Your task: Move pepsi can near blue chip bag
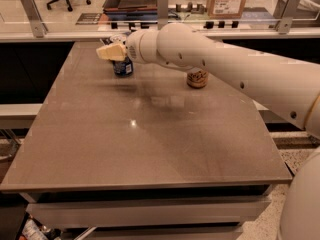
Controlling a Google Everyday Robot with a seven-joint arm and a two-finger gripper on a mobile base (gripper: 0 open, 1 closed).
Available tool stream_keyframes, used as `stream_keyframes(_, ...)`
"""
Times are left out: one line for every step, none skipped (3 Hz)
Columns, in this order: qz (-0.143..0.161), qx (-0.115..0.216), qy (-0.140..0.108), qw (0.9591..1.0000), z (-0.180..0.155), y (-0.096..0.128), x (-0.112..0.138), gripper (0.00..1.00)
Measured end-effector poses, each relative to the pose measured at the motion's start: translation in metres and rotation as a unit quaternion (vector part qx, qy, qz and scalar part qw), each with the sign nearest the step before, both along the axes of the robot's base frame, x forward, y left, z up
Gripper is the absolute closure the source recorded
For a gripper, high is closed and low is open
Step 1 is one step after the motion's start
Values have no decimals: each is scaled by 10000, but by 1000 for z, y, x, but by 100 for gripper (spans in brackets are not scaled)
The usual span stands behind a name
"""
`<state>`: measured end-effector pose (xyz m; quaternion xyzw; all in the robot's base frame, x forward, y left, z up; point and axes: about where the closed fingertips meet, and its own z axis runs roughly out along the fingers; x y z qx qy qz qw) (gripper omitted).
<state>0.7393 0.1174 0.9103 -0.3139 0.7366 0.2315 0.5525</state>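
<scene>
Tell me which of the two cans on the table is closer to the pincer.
The dark blue pepsi can, right by the pincer near the far edge of the table. The gold-tan can stands off to the right, partly hidden by the arm.

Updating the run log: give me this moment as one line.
tool at pepsi can top, far side of table | can upright | tan can apart, beneath arm | grasp unclear

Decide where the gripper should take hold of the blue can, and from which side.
Grip the blue can around its upright round wall, high up, coming from the picture's right, where the gripper hangs by its top. Its straight sides suit a side pinch, and the tan can stands well apart.
</scene>
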Motion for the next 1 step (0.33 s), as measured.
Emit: stream_keyframes(1, 0, 0, 10000, 0, 0, 0, 0)
